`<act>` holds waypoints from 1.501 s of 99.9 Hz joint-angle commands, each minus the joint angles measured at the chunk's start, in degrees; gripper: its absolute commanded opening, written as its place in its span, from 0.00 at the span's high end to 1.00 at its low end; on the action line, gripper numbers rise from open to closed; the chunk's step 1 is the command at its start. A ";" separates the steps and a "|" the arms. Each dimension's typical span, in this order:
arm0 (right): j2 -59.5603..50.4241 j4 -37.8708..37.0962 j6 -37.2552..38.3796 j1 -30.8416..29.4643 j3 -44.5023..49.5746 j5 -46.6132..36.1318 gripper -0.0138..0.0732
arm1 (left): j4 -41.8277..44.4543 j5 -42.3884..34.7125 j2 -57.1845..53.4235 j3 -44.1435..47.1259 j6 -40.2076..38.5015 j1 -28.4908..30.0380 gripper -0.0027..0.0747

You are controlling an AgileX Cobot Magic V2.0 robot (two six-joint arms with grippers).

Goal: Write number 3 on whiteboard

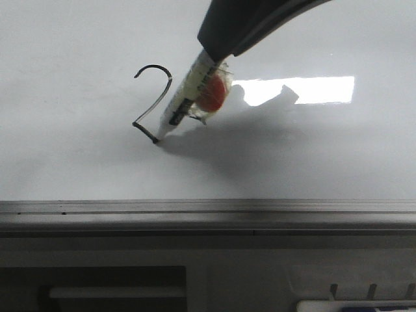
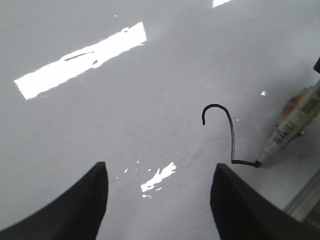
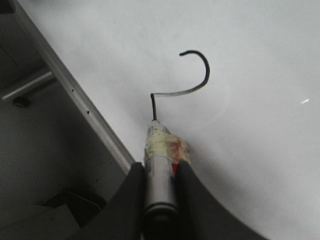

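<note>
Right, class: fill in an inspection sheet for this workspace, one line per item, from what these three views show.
Surface: whiteboard, glossy, bright light reflection, grey edge rail.
Job's things: number 3 only part drawn, upper hook and middle point; marker pen tip touching the board at the stroke's end.
Clutter: nothing seen on the board.
Grippers: right gripper shut on the marker pen; left gripper open, empty, above the board.
Cables: nothing seen.
Surroundings: dark bench and a grey handle beyond the rail.
</note>
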 commanded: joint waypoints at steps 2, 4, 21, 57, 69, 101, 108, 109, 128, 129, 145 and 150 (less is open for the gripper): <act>-0.57 -2.14 0.37 1.21 -1.06 -0.62 0.91 | -0.49 -4.24 -0.17 -1.65 -0.29 0.04 0.44; -0.14 -2.14 0.37 1.72 -1.06 -0.95 0.91 | -0.49 -4.24 -0.17 -1.65 -0.29 0.04 0.44; 4.51 -2.14 0.37 3.61 -1.74 -7.92 0.91 | -0.49 -4.13 -0.17 -1.65 -0.29 0.04 0.44; -2.02 -2.14 0.37 5.95 -2.48 -7.34 0.91 | 4.52 -3.73 -0.41 -1.65 -0.29 -5.95 0.44; -3.10 -2.88 0.37 6.39 -2.48 -5.11 0.91 | 5.09 -4.13 0.70 -1.65 -0.29 -12.19 0.44; -3.08 -2.93 0.37 10.81 -2.95 -7.02 0.91 | 8.44 -8.87 10.34 -1.91 -0.29 -17.66 0.44; -3.08 -2.93 0.37 11.70 -3.34 -6.91 0.91 | 8.44 -8.90 12.49 -2.67 -0.29 -17.66 0.44; -3.08 -2.93 0.37 11.68 -3.47 -6.91 0.91 | 8.44 -8.90 12.84 -2.67 -0.29 -17.66 0.44; -3.08 -2.93 0.37 13.24 -3.59 -5.16 0.91 | 8.44 -10.83 14.90 -2.92 -0.29 -17.66 0.49; -3.08 -2.93 0.37 13.24 -3.59 -5.03 0.91 | 8.44 -10.83 14.90 -2.92 -0.29 -17.66 0.50; -3.08 -2.81 0.37 13.24 -3.59 -4.77 0.91 | 8.44 -10.83 14.90 -2.92 -0.29 -17.66 1.00; -3.08 -2.70 0.37 13.24 -3.59 -4.77 0.91 | 8.44 -10.83 14.90 -2.92 -0.29 -17.66 0.99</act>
